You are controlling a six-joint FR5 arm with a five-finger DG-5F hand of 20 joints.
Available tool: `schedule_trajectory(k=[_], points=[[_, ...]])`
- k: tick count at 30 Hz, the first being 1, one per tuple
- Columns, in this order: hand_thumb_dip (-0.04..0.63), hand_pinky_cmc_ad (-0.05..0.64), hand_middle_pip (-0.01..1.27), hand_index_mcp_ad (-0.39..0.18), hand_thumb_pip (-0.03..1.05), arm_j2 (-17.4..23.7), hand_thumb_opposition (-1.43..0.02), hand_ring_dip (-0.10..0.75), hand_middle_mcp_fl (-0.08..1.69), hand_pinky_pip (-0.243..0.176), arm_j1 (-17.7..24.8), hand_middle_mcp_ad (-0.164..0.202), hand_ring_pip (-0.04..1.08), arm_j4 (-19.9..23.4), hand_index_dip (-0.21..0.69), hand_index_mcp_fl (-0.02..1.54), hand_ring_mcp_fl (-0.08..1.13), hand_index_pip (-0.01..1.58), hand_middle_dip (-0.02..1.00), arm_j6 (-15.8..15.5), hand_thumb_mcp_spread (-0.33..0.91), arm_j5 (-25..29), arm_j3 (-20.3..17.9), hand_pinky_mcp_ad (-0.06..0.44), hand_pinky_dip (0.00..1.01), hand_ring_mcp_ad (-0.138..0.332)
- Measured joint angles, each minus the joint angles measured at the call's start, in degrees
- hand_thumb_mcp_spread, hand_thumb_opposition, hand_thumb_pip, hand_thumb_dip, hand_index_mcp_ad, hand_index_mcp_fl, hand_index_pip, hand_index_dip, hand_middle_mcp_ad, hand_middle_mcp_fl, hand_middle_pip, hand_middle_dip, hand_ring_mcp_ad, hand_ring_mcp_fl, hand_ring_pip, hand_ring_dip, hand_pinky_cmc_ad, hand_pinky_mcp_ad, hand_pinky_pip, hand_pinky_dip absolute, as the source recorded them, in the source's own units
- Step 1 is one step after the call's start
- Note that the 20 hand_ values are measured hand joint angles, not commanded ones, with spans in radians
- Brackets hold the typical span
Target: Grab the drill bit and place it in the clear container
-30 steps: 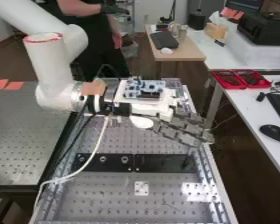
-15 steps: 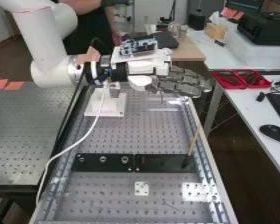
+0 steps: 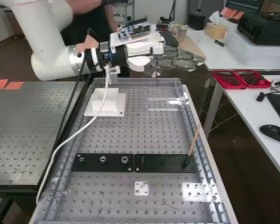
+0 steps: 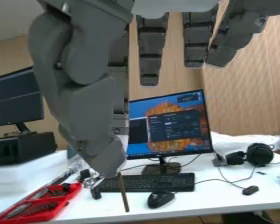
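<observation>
In the high view the hand [image 3: 177, 61] is over the far end of the bench, raised above the clear container [image 3: 165, 109], whose pale edges show on the perforated plate. In the wrist view the hand [image 4: 81, 95] has its thumb and a finger behind it curled together at their tips. From that pinch the drill bit [image 4: 123, 194], a thin brownish rod, points downward, apart from the container. Its upper part is hidden by the fingertips.
A white stand [image 3: 105, 103] is left of the container. A thin wooden stick [image 3: 192, 144] leans up from the black strip [image 3: 165, 162] nearer the front. Red trays [image 3: 240, 80] lie on the right-hand table.
The hand has risen and moved toward the bench's far end, from low over the plate. The white stand and the clear container, earlier behind the hand and wrist, have come into sight.
</observation>
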Motion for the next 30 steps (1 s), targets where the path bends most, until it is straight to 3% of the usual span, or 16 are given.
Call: schedule_trajectory(k=[18,30], points=[[0.298,0.298,0.14,-0.105,0.5,-0.7,-1.05,-0.002,0.28,-0.075,2.8,0.045,0.11,0.9,0.126,0.91,0.08,1.02,0.19,2.0,0.57,-4.0,0.2,0.195,0.2,0.237],[0.298,0.298,0.14,-0.105,0.5,-2.7,-1.05,-0.002,0.28,-0.075,5.1,0.045,0.11,1.2,0.126,0.91,0.08,1.02,0.19,5.1,0.57,-5.4,0.7,0.199,0.2,0.237]])
